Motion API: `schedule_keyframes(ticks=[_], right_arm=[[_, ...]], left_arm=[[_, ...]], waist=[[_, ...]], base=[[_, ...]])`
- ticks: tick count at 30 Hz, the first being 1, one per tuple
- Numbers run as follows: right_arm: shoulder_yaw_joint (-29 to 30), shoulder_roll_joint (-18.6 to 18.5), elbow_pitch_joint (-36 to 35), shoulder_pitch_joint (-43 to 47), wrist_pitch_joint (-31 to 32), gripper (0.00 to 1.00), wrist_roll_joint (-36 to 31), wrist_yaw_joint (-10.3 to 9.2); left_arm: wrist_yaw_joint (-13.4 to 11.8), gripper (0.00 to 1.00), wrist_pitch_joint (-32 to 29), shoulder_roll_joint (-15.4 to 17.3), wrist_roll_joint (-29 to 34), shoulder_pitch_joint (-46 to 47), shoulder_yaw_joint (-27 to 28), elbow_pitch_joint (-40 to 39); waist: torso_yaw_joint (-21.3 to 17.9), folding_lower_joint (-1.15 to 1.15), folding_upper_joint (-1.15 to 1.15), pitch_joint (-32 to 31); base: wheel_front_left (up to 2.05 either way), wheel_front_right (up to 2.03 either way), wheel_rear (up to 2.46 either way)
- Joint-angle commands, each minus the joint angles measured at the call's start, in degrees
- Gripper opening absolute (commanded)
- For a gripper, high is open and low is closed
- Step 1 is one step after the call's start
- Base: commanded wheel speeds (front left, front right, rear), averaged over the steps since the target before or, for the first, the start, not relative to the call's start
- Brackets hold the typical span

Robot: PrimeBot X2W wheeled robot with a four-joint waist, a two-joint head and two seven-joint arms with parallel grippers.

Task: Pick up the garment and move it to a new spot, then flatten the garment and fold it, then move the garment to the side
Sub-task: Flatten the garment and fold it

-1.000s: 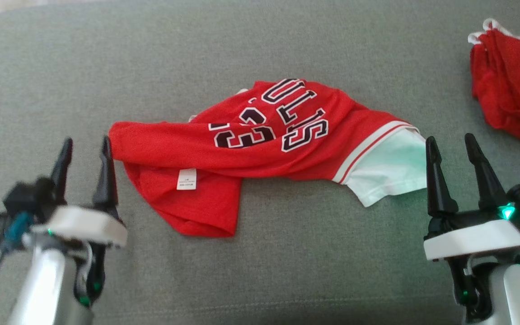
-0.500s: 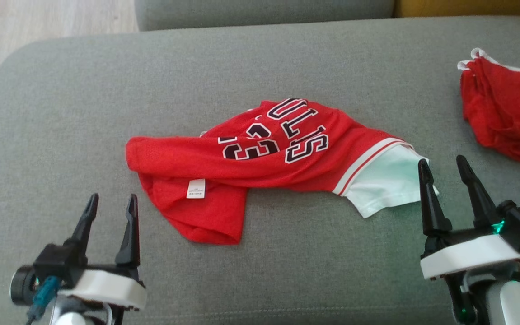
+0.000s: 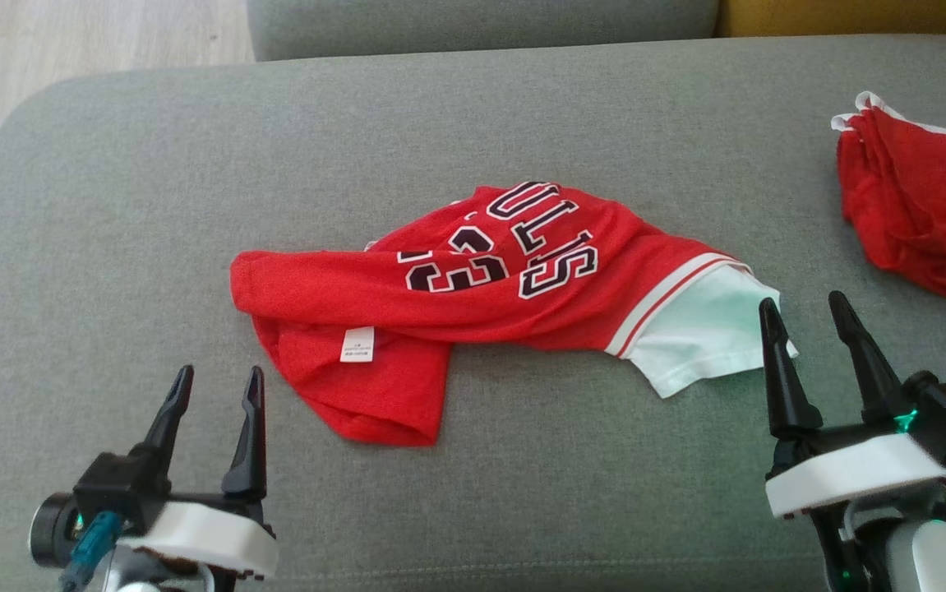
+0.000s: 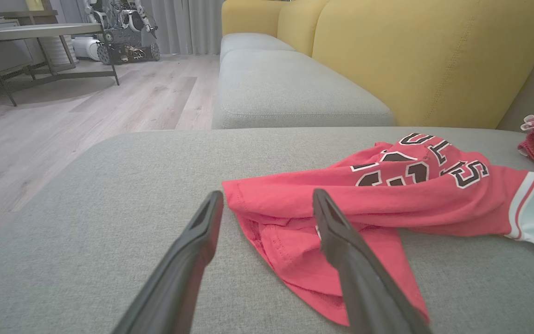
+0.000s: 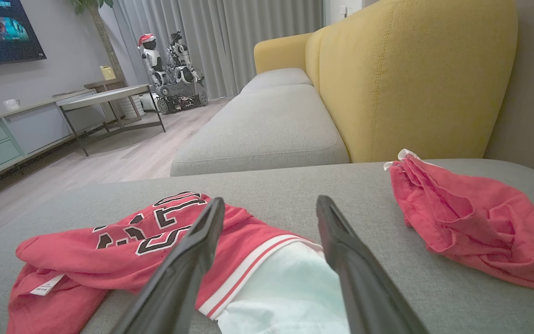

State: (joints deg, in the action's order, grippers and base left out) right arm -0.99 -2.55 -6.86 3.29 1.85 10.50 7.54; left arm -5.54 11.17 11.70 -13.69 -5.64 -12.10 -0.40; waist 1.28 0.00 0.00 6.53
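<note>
The left gripper (image 3: 220, 372) rises from the lower left of the head view, fingers pointing up over the grey sofa cushion (image 3: 111, 205); its jaws are spread wide and hold nothing. The right gripper (image 3: 801, 300) stands at the lower right, jaws likewise spread and empty. The red garment (image 3: 473, 288) lies crumpled across the middle of the cushion, between the two grippers; the left gripper is near its lower left fold but apart from it; the right gripper's inner finger crosses the edge of its white end, and whether it touches the cloth cannot be told. Both forearms are cut off by the bottom edge; the left wrist is blurred; the garment's black-and-white lettering is sideways and partly folded under; a white label (image 3: 357, 344) is too small to read; a second red cloth (image 3: 925, 214) at the far right runs past the view's edge.
</note>
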Motion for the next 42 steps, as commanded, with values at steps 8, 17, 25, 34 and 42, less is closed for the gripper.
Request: schedule_keyframes(ticks=[8,17,25,34,42], right_arm=[[-0.9,-0.3,-2.3,-1.4,-0.3,1.0,0.3,-0.05],[-1.5,-0.3,-2.1,-3.3,-0.8,1.0,0.4,-0.05],[-1.3,-0.3,-1.4,-4.0,-1.6,1.0,0.8,-0.05],[-1.2,-0.3,-0.7,-4.9,-2.4,1.0,1.2,-0.05],[-1.1,-0.3,-0.4,-5.4,-2.5,1.0,1.5,-0.05]], left_arm=[[1.6,1.0,-0.5,0.8,-1.3,3.9,1.0,-1.1],[7.5,1.0,-7.5,0.1,-6.5,14.2,-1.2,7.8],[9.4,1.0,-9.5,0.0,-10.7,18.9,0.3,17.0],[11.2,1.0,-8.0,0.4,-13.1,22.3,0.4,24.0],[11.9,1.0,-7.0,0.6,-14.8,23.3,-0.1,27.6]], waist=[[-0.2,0.0,0.0,1.1],[-1.1,0.0,0.0,4.7],[-2.6,0.0,0.0,6.7],[-3.2,0.0,0.0,8.2],[-3.4,0.0,0.0,8.5]], base=[[0.0,0.0,0.0],[0.0,0.0,0.0],[0.0,0.0,0.0],[0.0,0.0,0.0],[0.0,0.0,0.0]])
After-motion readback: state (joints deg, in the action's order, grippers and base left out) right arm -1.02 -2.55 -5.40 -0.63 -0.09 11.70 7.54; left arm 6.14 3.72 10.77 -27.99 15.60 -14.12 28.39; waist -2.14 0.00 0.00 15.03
